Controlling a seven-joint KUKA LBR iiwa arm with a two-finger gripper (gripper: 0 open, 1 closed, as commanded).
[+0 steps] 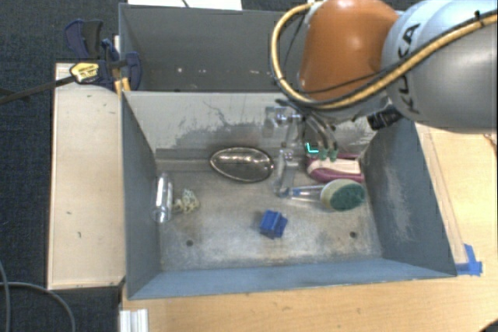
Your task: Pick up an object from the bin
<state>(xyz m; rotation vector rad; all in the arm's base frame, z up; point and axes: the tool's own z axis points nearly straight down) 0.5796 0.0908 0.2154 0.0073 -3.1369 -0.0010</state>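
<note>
Pink item (347, 166) part-hidden beside hand (285, 179)

1. Even, moderately bright light falls from above on the grey bin (144, 183).
2. Highlights gleam on the arm's orange cover (342, 43) and on the shiny oval metal piece (242, 164).
3. A soft shadow lies beneath the arm, along the bin's right side.

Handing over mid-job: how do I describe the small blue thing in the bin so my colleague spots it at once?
Start at the grey metal bin, then its floor toward the wall at the picture's bottom, just below the shiny oval metal piece. The small blue block lies there alone, the only blue, angular thing among its neighbours.
</note>
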